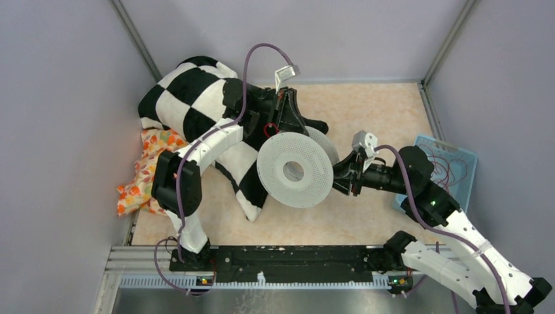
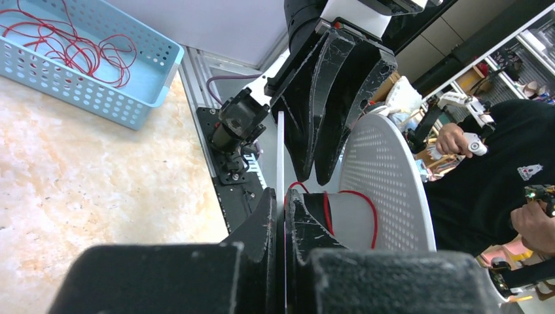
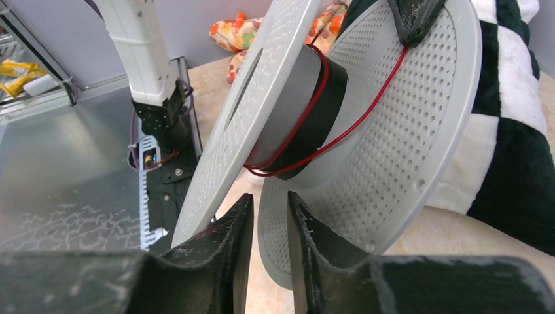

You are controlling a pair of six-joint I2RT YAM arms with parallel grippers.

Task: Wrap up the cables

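The reel [image 1: 294,171] is at the middle of the desk [image 1: 379,111], with the left end effector [image 1: 275,128] behind it and the right end effector [image 1: 345,175] at its right. A cushion [image 1: 190,98] lies behind-left, with a cloth [image 1: 145,171] at the left edge. Cables [image 1: 446,167] lie in the basket [image 1: 466,152] at the right.

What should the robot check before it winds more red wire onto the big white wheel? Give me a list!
1. Left end effector clamped on a flange of the spool: ok.
2. Right end effector gripping the spool: cannot tell; its fingers stand slightly apart at the rim.
3. Red cable lying around the dark hub, between the two flanges: ok.
4. Cable end pinned by the left end effector: cannot tell; the strand runs up to a finger, but the contact is hidden.
5. Loose cables waiting inside the blue basket: ok.
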